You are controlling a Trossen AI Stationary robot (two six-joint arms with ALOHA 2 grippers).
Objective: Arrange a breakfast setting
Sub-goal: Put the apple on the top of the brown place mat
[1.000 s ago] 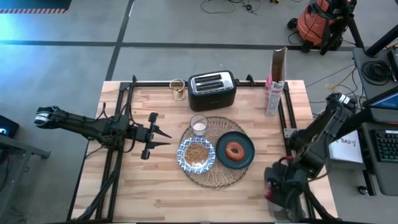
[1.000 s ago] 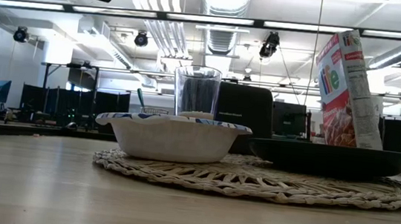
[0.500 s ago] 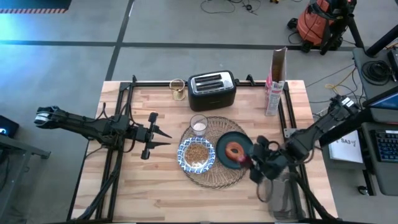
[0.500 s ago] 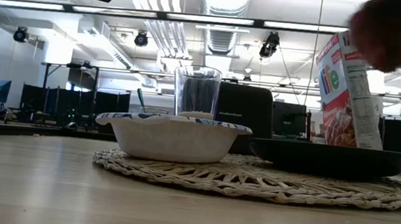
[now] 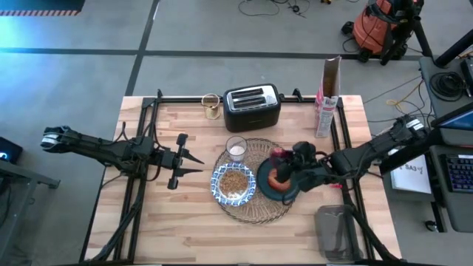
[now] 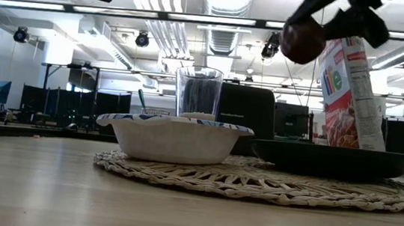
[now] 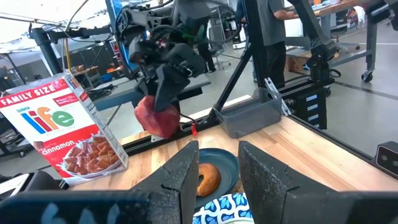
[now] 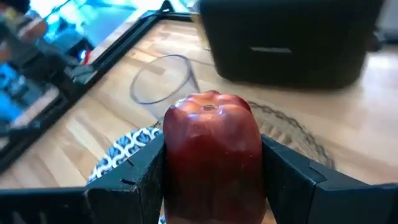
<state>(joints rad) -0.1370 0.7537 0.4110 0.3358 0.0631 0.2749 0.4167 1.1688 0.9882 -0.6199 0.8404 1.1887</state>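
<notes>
Two claws share this wooden surface (image 5: 185, 222), and mine on the right (image 5: 283, 171) is clenched around a red apple (image 8: 214, 155), its dark fingers (image 8: 134, 180) pressed against both sides of the fruit. I hold the apple in the air above the dark teal plate (image 5: 290, 191), where a brown ring-shaped pastry (image 5: 278, 179) lies near the middle. The plate sits on the right part of a round woven straw mat (image 5: 251, 210). Just beside it on the mat's left stands a blue-and-white patterned bowl (image 5: 233, 185) with brown cereal inside, and a small clear glass (image 5: 236, 148) stands at the mat's far edge, behind the bowl. From table height the apple (image 6: 303, 39) hangs well above the plate (image 6: 332, 158), with the cereal box (image 6: 351, 91) behind it. That box (image 5: 327, 96) stands upright at the surface's far right corner, a black toaster (image 5: 252, 107) sits at the far edge behind the mat, and a small jar (image 5: 211, 106) stands to the toaster's left. My left claw (image 5: 194, 161) waits over the surface well to the left of the mat, its fingers (image 7: 186, 180) parted and grasping nothing, pointed toward the bowl. A grey bin (image 5: 338, 230) sits off the near right corner.
</notes>
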